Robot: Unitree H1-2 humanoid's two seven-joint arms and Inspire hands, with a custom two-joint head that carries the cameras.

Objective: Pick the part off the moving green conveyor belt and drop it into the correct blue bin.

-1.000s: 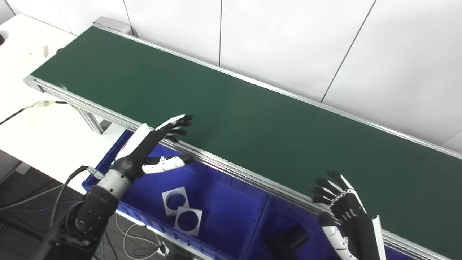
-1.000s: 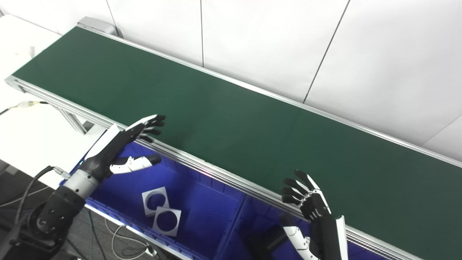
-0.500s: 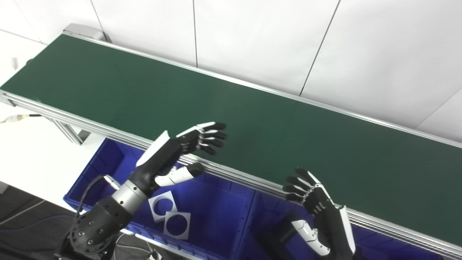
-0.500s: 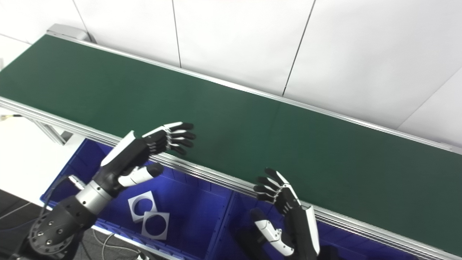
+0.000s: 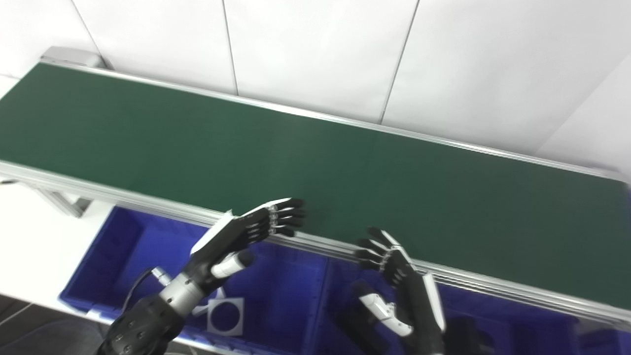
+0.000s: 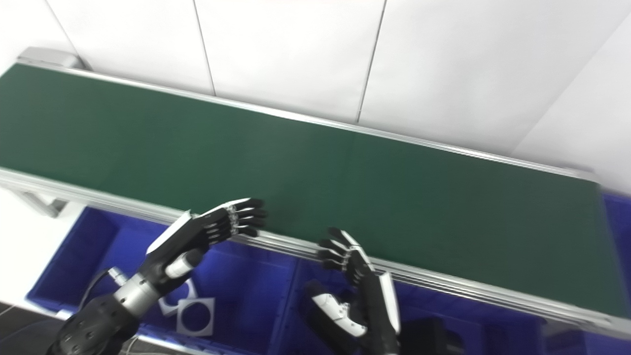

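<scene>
- The green conveyor belt [image 5: 315, 167] runs left to right with no part showing on its surface.
- Flat grey square parts [image 5: 225, 315], each with a round hole, lie in the left blue bin [image 5: 123, 246], just below the belt's near rail.
- The left robot hand [image 5: 246, 231] hovers over that rail, fingers spread, holding nothing.
- The right robot hand [image 5: 394, 276] is raised over the middle blue bin [image 5: 340, 276], fingers apart and empty.
- A white wall [image 5: 315, 49] stands behind the belt.
</scene>
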